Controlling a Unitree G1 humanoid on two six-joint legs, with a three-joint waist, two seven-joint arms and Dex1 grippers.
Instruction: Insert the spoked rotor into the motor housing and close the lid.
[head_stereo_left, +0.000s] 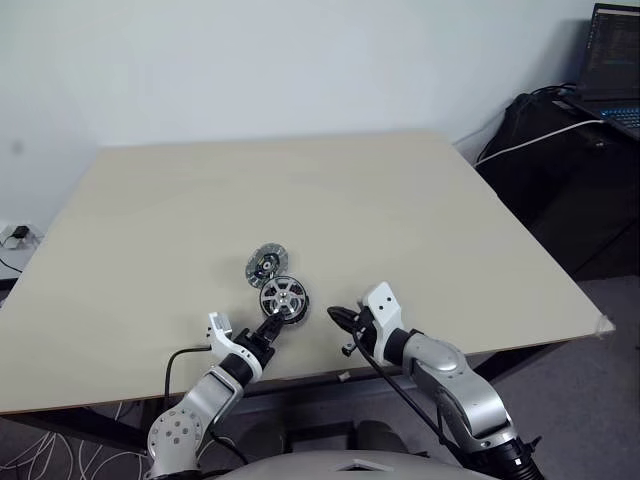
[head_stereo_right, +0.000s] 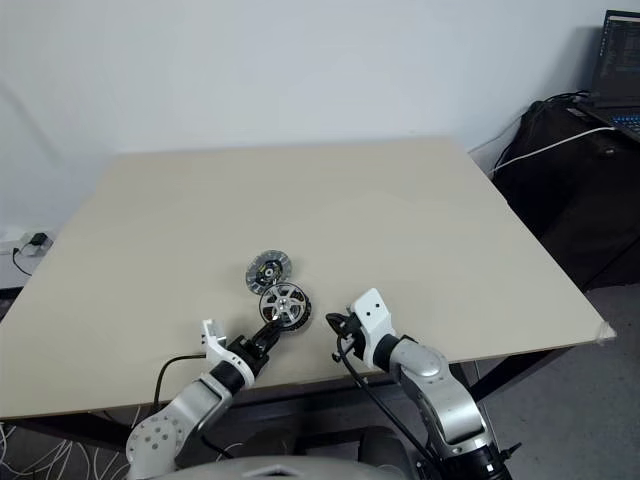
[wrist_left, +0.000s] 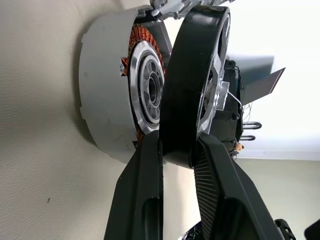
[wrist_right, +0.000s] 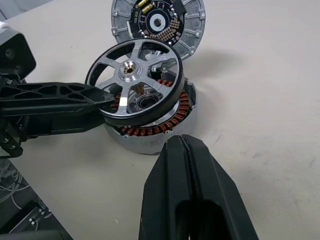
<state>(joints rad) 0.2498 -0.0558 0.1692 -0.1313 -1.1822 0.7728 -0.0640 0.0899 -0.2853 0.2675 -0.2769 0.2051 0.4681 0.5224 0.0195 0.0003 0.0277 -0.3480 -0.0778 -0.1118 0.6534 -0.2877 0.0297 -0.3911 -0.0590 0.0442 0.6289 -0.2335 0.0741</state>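
Tabletop: spoked rotor (wrist_right: 134, 80) between left fingers (wrist_left: 145, 200)

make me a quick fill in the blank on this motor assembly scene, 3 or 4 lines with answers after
1. The left claw grips the spoked rotor by its ____.
2. The spoked rotor sits tilted over the motor housing, whose windings are ____-coloured.
3. The right claw is ____ and holds nothing.
4. The lid lies on the table just ____ the motor housing.

Missing words: rim; copper; shut; beyond
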